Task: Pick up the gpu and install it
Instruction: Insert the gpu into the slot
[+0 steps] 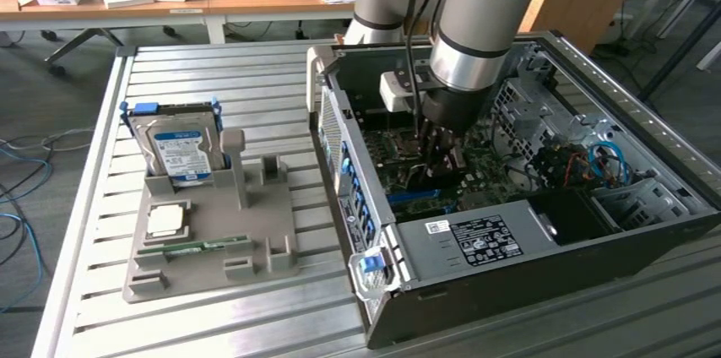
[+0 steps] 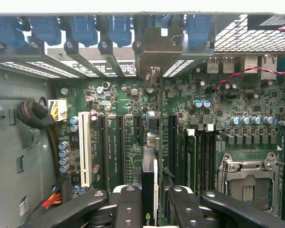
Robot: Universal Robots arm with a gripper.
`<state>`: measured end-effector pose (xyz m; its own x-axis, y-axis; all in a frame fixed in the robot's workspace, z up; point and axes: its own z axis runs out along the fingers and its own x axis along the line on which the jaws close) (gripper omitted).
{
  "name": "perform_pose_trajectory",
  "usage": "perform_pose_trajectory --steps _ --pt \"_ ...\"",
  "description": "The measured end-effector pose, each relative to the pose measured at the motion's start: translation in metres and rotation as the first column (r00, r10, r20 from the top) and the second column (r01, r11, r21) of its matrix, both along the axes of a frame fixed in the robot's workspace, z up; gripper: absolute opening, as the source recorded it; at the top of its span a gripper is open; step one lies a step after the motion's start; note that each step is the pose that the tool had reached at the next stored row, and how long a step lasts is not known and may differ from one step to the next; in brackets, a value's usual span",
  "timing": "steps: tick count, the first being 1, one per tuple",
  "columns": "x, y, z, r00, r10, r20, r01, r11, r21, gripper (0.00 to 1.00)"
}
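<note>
One gpu (image 2: 148, 186) stands edge-on over the motherboard (image 2: 123, 97) (bracket (image 2: 159, 47) at the rear of the case (image 1: 507, 316)), jaws closed on its two faces.

Exterior overlooks case (image 1: 451, 316); wrist closely faces its motherboard (image 2: 128, 156).

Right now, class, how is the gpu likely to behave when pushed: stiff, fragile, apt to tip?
Probably stiff: the gpu stands edge-on as a thin flat board, unbent. Likely apt to tilt, since the gripper grips it along one edge only. Probably fragile: its bracket is thin metal.
</note>
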<state>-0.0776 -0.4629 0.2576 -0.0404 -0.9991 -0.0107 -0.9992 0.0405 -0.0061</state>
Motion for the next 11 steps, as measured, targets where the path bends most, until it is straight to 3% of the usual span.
perform_pose_trajectory --steps 7,11 --pt "-0.0006 0.0000 0.0000 1.0000 0.000 0.0021 0.000 1.0000 0.0005 0.26" --pt "-0.0010 0.0000 0.0000 1.0000 0.001 0.0034 -0.001 1.0000 0.0038 0.26"
